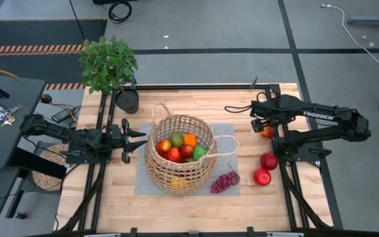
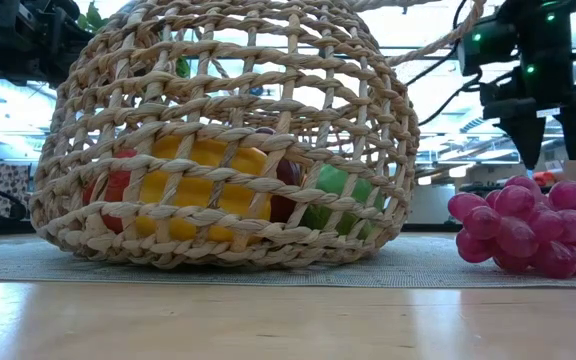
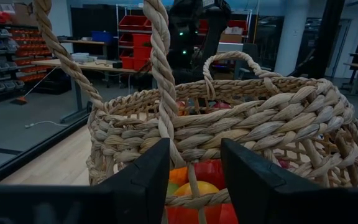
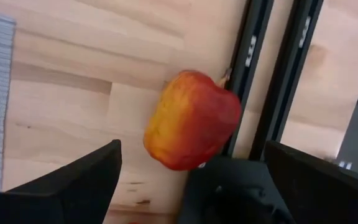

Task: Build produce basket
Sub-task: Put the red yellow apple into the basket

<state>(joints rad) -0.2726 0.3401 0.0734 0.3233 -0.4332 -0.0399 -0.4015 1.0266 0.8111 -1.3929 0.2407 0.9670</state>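
jaws on the right gripper [image 4: 185, 180] are spread wide and hold nothing, and a red and yellow apple [image 4: 191, 127] lies right under them, by the black rail at the right edge of the bench [image 1: 110, 197]. the right arm is much nearer this apple, so it looks like its job to drop down and take it. the basket [image 1: 179, 155] sits left of there, mid bench on a grey mat. the left gripper [image 3: 194, 180] has its jaws open just short of the basket's rope handle [image 3: 160, 74]; they hold nothing.
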